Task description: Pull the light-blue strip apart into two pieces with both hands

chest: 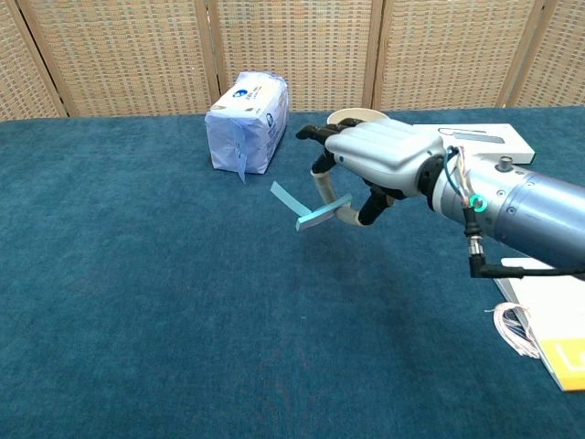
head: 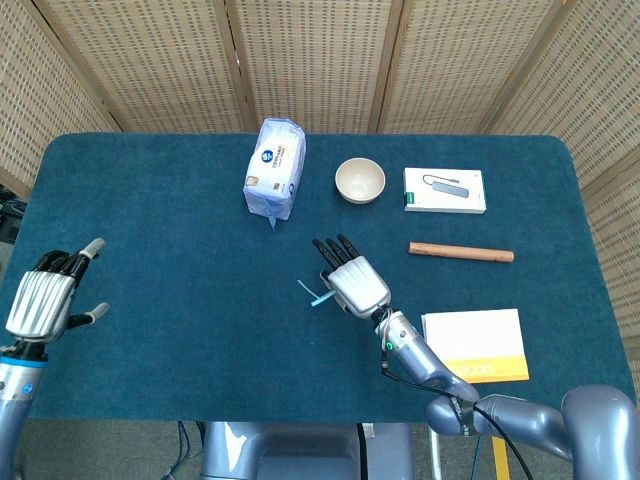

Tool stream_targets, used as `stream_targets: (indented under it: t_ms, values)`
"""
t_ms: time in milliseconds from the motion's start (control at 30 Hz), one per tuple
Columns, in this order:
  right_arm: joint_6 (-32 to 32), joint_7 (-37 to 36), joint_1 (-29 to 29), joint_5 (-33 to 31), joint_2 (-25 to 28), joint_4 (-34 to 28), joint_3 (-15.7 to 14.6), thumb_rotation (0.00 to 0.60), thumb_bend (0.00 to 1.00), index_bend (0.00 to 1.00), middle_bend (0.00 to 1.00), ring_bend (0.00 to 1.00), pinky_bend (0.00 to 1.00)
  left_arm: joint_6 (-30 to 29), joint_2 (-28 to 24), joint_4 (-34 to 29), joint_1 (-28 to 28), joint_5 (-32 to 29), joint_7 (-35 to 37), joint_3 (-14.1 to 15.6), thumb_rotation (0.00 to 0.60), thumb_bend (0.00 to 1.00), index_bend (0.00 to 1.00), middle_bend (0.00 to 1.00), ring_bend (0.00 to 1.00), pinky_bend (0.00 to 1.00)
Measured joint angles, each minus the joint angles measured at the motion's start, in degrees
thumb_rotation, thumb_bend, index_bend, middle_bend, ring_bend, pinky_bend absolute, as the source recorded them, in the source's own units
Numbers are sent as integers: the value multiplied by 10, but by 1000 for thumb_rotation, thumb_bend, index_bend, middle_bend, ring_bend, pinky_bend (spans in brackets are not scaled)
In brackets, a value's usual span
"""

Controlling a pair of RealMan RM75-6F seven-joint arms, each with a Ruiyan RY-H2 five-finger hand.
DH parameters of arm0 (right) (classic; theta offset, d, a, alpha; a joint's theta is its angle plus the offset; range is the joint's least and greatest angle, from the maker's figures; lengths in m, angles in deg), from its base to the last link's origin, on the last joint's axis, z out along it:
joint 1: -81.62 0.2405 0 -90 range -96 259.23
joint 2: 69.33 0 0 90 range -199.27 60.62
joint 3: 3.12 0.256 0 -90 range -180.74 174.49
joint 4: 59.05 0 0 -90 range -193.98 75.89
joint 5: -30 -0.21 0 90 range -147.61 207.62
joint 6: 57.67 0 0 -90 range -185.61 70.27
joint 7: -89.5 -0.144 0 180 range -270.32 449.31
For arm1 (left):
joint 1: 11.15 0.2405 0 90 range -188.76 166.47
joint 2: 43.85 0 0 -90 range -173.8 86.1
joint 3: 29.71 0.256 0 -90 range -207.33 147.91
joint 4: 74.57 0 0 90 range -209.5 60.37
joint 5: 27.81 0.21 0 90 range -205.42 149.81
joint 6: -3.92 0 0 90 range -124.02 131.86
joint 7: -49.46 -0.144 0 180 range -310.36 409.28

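- The light-blue strip (chest: pixel 306 209) was thin, bent and in one piece.
- It stuck out left from the right hand (chest: pixel 370 165), pinched underneath.
- The left hand (head: pixel 45 295) was open, holding nothing.

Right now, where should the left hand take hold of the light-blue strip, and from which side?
Probably its free end, approached from the robot's left. The right hand pinches the other end, so the light-blue strip juts leftward, lifted off the table. The left hand is open and far off.
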Motion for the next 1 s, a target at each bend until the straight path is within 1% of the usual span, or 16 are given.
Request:
stream_targets:
  t_ms: [67,100,200,267,400,433,600,667,833,933,1000]
  values:
    - [0,23,7,-8,1,-15,7,600,504,626,0,0,0,3,18,42,-31,28,18,-6,600,0,201,871,910,926]
    - [0,33,9,-14,1,-21,10,600,504,626,0,0,0,7,30,70,-55,44,29,-10,600,0,202,899,935,957]
    - [-1,66,17,-38,-3,-38,18,600,505,626,0,0,0,30,65,118,-115,74,62,-17,600,0,205,948,967,983]
    - [0,90,23,-57,-7,-47,22,600,507,626,0,0,0,52,84,126,-142,81,83,-22,600,0,232,971,973,984]
    - [2,129,33,-98,-19,-57,31,600,517,626,0,0,0,101,122,131,-184,70,101,-33,600,0,319,989,975,984]
    - [2,139,36,-110,-22,-59,34,600,517,626,0,0,0,107,131,133,-191,66,101,-35,600,0,323,989,975,984]
    - [6,171,49,-152,-34,-63,42,600,517,626,0,0,0,133,171,128,-221,41,118,-43,600,0,443,990,975,984]
    - [7,178,54,-167,-36,-64,44,600,517,626,0,0,0,141,177,125,-228,34,119,-43,600,0,463,990,975,984]
    - [11,186,60,-194,-40,-65,47,600,517,626,0,0,0,175,178,112,-239,21,104,-37,600,2,474,991,975,984]
    - [15,191,63,-209,-40,-68,47,600,519,626,0,0,0,202,175,92,-248,4,84,-34,600,35,490,991,975,984]
    - [18,194,64,-214,-39,-70,46,600,523,626,0,0,0,217,176,82,-253,-9,69,-32,600,76,497,991,975,984]
